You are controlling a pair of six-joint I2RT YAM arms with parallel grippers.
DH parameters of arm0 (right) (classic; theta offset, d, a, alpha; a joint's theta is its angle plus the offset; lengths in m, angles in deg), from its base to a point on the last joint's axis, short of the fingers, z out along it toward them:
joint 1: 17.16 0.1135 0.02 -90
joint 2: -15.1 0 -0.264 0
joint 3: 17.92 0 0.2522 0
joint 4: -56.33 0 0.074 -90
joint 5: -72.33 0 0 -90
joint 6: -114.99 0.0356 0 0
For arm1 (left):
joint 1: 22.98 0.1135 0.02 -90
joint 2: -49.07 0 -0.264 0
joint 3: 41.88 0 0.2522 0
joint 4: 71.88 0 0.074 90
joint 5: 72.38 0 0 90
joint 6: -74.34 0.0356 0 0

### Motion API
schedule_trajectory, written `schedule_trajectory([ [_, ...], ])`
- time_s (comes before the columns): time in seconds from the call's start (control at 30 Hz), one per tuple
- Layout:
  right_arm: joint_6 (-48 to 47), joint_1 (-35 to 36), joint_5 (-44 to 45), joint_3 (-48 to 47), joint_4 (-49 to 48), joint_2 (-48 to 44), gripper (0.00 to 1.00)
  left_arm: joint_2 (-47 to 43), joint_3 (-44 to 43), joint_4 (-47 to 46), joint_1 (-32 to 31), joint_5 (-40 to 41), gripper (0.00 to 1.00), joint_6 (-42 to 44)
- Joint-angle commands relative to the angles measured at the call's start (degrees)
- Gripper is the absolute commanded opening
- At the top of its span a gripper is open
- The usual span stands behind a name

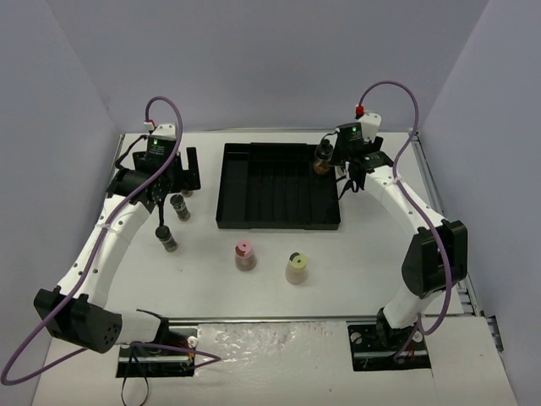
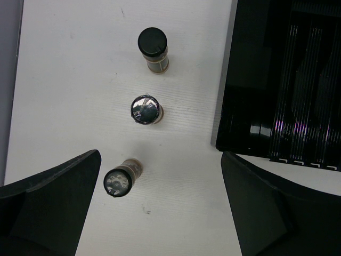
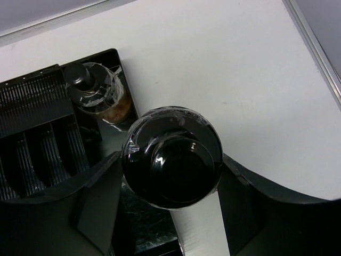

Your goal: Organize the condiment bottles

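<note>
My right gripper [image 1: 342, 169] is shut on a black-capped bottle [image 3: 171, 157] and holds it over the right rim of the black tray [image 1: 279, 211]. Another dark bottle [image 3: 96, 90] stands in the tray's far right corner and also shows in the top view [image 1: 322, 159]. My left gripper [image 2: 160, 213] is open and empty above three dark bottles left of the tray: one black-capped [image 2: 153, 45], one shiny-capped [image 2: 145, 109], and one grey-topped [image 2: 120, 180] close to the left finger. A pink-capped bottle [image 1: 245, 255] and a yellow-capped bottle [image 1: 297, 268] stand in front of the tray.
The ribbed tray [image 2: 282, 80] lies to the right of the left gripper. Grey walls close in the table on the left, back and right. A metal rail [image 3: 314, 42] runs along the table's right edge.
</note>
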Motion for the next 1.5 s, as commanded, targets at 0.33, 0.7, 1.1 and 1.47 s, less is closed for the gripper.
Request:
schedule_trajectory([
  [0.33,-0.98,3.99,-1.19,-1.18,-5.11,1.07,0.0,-0.49,-1.55,-2.58,-0.3,0.38,0.93,-0.08],
  [0.7,-0.05,7.26,-0.76,1.84,-7.63,4.72,0.0,-0.49,-1.43,-2.6,-0.3,0.49,0.93,0.04],
  [1.1,1.02,7.62,-0.9,8.63,-13.77,7.65,0.0,-0.45,-1.3,-2.64,-0.3,0.32,0.93,0.17],
  [1.47,0.94,9.33,-0.07,10.11,-14.82,9.77,0.64,-0.58,-1.26,-2.64,-0.29,0.32,0.94,0.21],
])
